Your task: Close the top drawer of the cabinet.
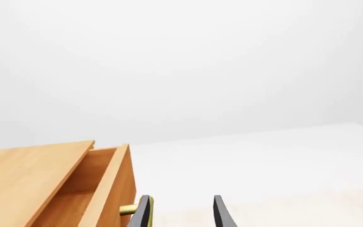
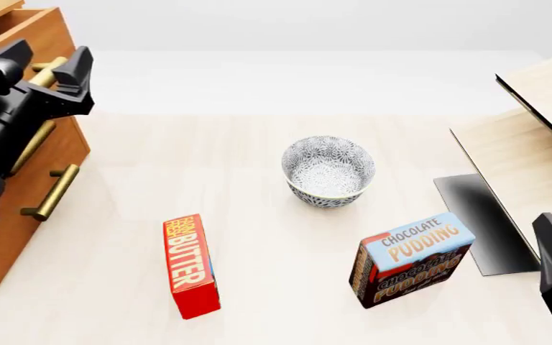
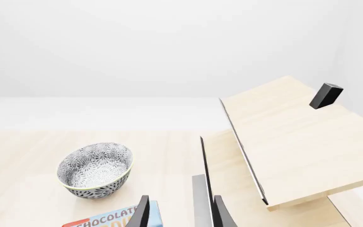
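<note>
Fingers [image 1: 145, 210] of my left gripper [image 2: 49, 59] stand parted, one just beside the brass handle [image 1: 128, 209] of the top drawer [image 1: 99, 189] — pulled out from the cabinet [image 2: 29, 188]. Right gripper [image 3: 180, 212] hangs released too — to the right of the pudding box [image 2: 412, 257], bowl [image 2: 328, 171] beyond.

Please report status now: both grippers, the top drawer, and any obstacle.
Left gripper open, at the top drawer handle. Right gripper open, idle to the right of the pudding box. Drawer partly open. Nothing blocking it.
</note>
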